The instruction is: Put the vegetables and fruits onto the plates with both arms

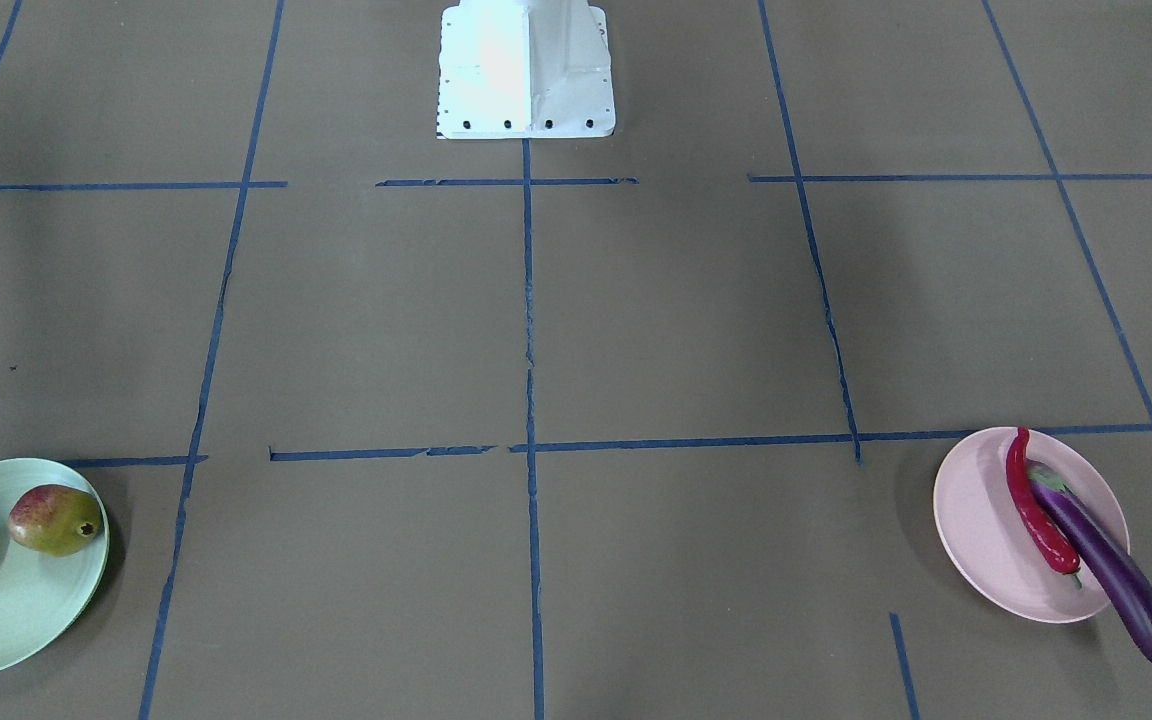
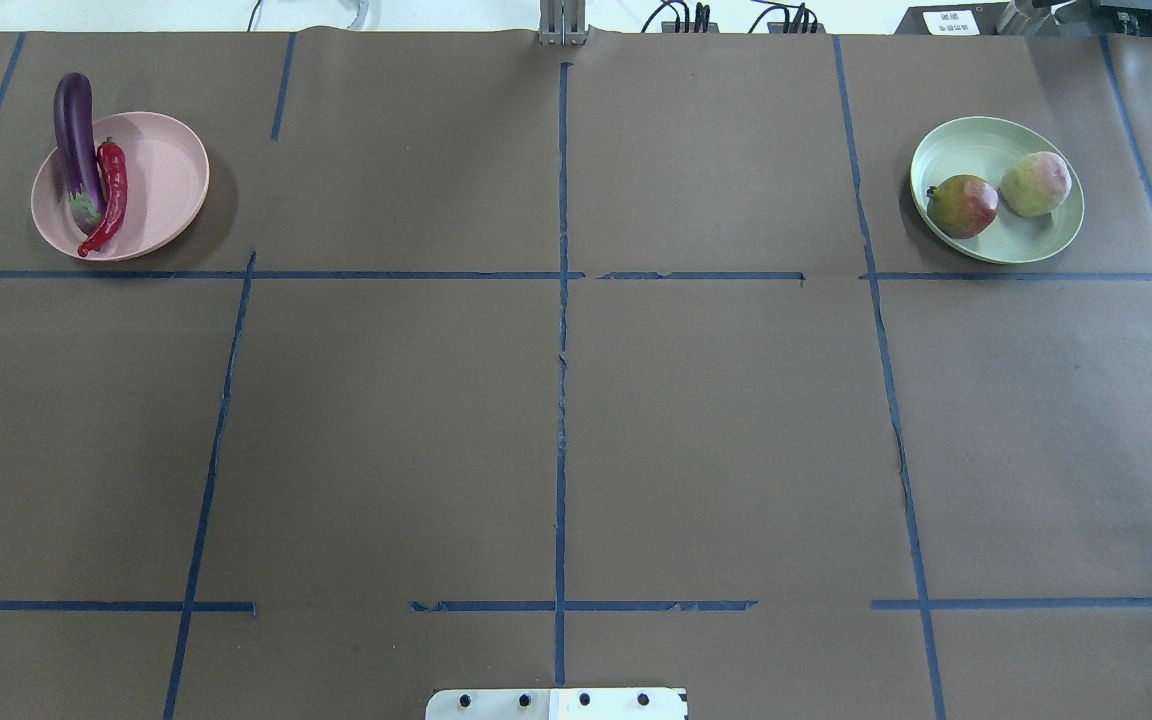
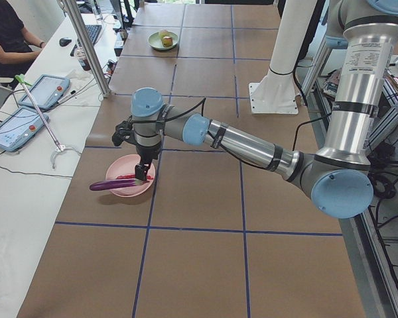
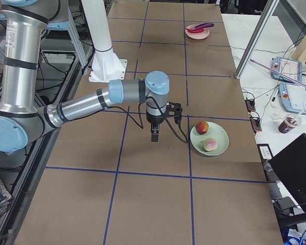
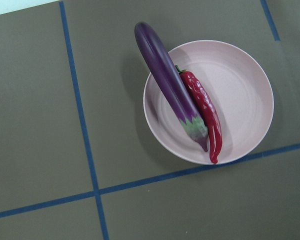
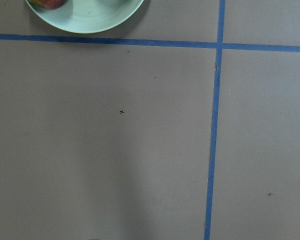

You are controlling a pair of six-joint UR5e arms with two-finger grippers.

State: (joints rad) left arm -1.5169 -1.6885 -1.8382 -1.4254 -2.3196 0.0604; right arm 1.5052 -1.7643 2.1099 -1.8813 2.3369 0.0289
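Observation:
The purple eggplant (image 2: 76, 130) and red chili (image 2: 113, 190) lie side by side on the pink plate (image 2: 161, 165); the eggplant's tip overhangs the rim. The red and yellow-green fruit (image 2: 963, 205) and the pale green fruit (image 2: 1036, 184) sit on the green plate (image 2: 976, 145). My left gripper (image 3: 144, 173) hangs well above the pink plate and shows only in the exterior left view. My right gripper (image 4: 154, 137) hangs over bare table beside the green plate (image 4: 217, 138). I cannot tell whether either is open or shut.
The white base block (image 1: 526, 70) stands at the robot's edge of the table. A side table with tablets (image 3: 20, 119), a metal post (image 3: 86, 46) and a seated person (image 3: 6, 33) lie beyond the far edge. Blue tape lines cross the brown table.

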